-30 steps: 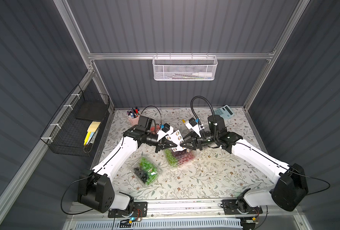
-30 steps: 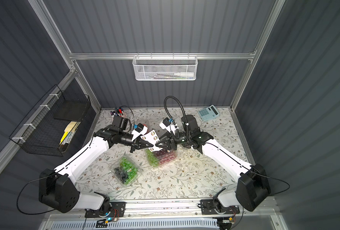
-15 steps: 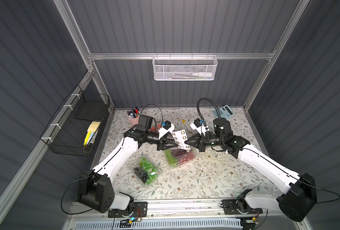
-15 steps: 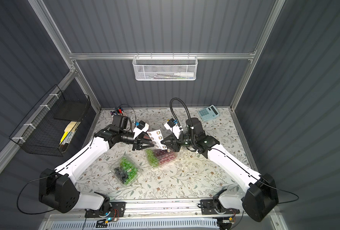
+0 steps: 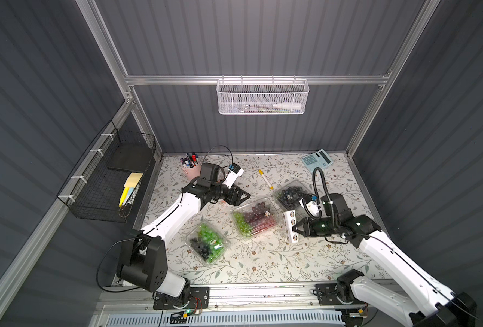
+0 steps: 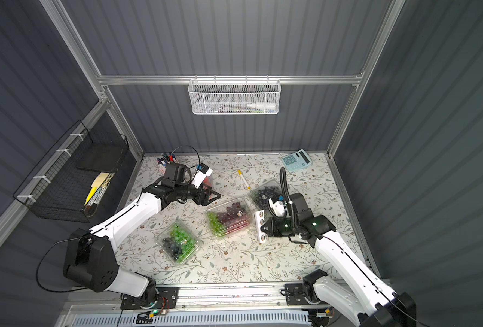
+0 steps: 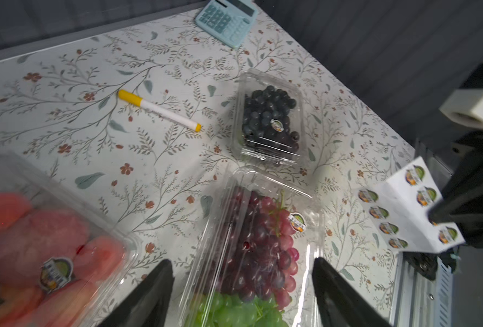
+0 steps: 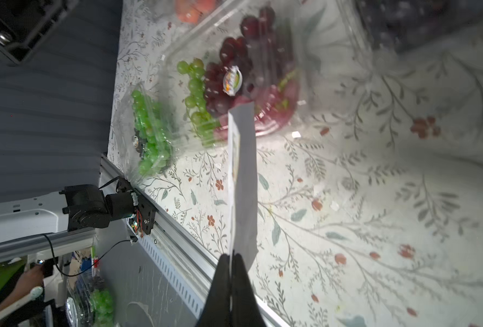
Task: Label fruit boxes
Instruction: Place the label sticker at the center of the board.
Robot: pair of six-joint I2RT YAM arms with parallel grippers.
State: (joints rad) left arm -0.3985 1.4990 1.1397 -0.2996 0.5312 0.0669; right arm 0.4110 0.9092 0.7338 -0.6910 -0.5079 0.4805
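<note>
Three fruit boxes show in both top views: green-and-red grapes (image 5: 256, 219) in the middle, blueberries (image 5: 290, 195) behind and to the right, and green-and-black grapes (image 5: 207, 245) at the front left. The strawberries (image 7: 36, 235) show best in the left wrist view. Each lid carries a round sticker. My right gripper (image 5: 294, 226) is shut on the white sticker sheet (image 5: 290, 229), holding it upright just right of the red grapes. My left gripper (image 5: 246, 195) hangs open and empty behind those grapes, jaws wide apart (image 7: 241, 262).
A yellow-capped marker (image 5: 265, 179) lies behind the boxes, a pink pen cup (image 5: 191, 168) stands at the back left, and a blue calculator (image 5: 316, 160) lies at the back right. A black wire basket (image 5: 107, 181) hangs on the left wall. A white mesh basket (image 5: 261, 97) hangs high at the back.
My left gripper let go of the sticker sheet, opened and drew back left. My right gripper shut on the sheet and carried it right and down beside the red grapes.
</note>
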